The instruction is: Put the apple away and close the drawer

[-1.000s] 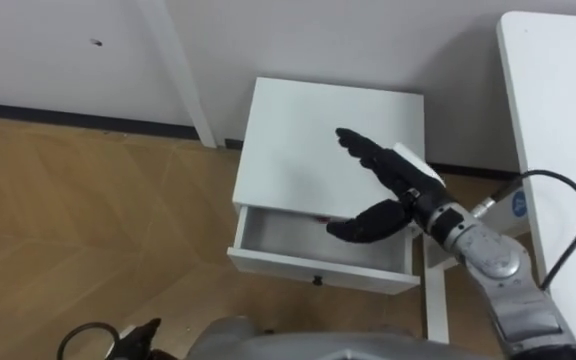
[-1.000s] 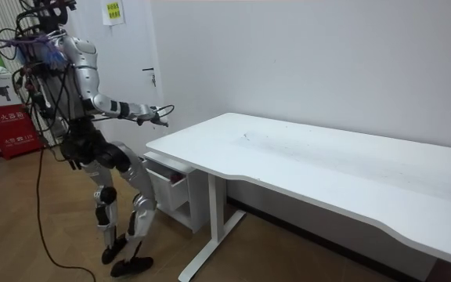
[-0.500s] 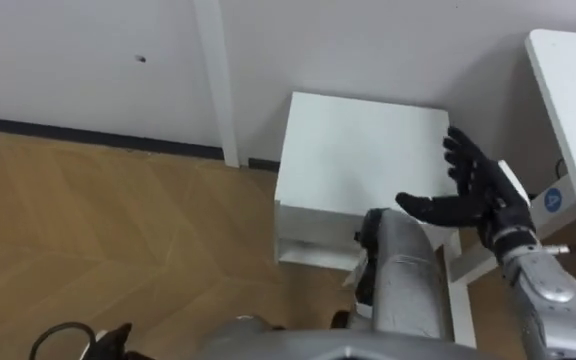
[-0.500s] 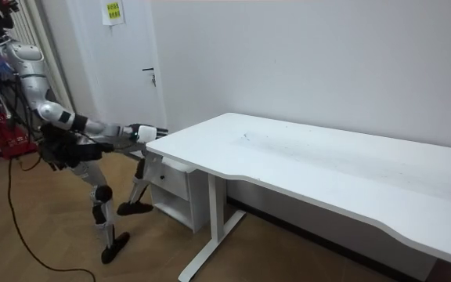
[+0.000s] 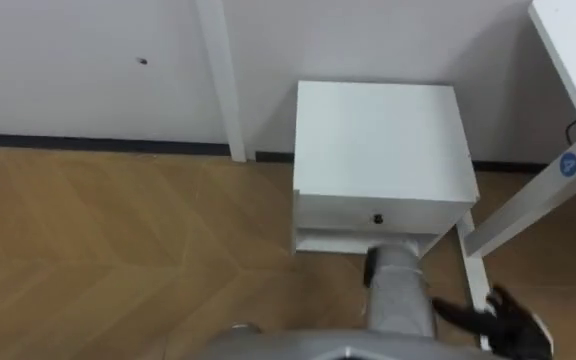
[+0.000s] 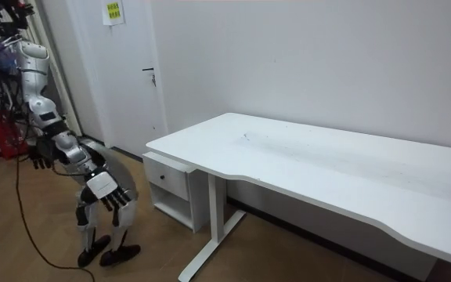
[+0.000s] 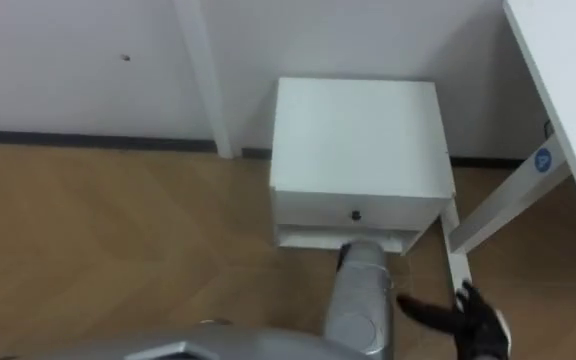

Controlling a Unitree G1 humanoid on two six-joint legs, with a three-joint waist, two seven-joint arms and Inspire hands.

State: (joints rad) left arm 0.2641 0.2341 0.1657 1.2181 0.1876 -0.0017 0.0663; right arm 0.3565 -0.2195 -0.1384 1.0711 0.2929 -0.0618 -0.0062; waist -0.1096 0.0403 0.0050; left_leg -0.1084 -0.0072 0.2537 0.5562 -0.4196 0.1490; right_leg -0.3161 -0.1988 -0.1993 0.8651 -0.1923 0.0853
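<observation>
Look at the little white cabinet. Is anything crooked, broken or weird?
Nothing stands out. The drawer is shut and sits straight in the white cabinet, with its knob in the middle. Nothing is spilled on the wooden floor. The right hand hangs open, low beside the desk leg.

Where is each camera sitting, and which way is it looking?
Left eye view: on the robot's head, looking down at the white cabinet and its shut drawer; the right robot hand shows at lower right.
Right eye view: beside it on the head, looking down too; same hand.
Room view: off in the room, facing the desk and wall; the whole robot at its left.
Shared: all see the cabinet.
</observation>
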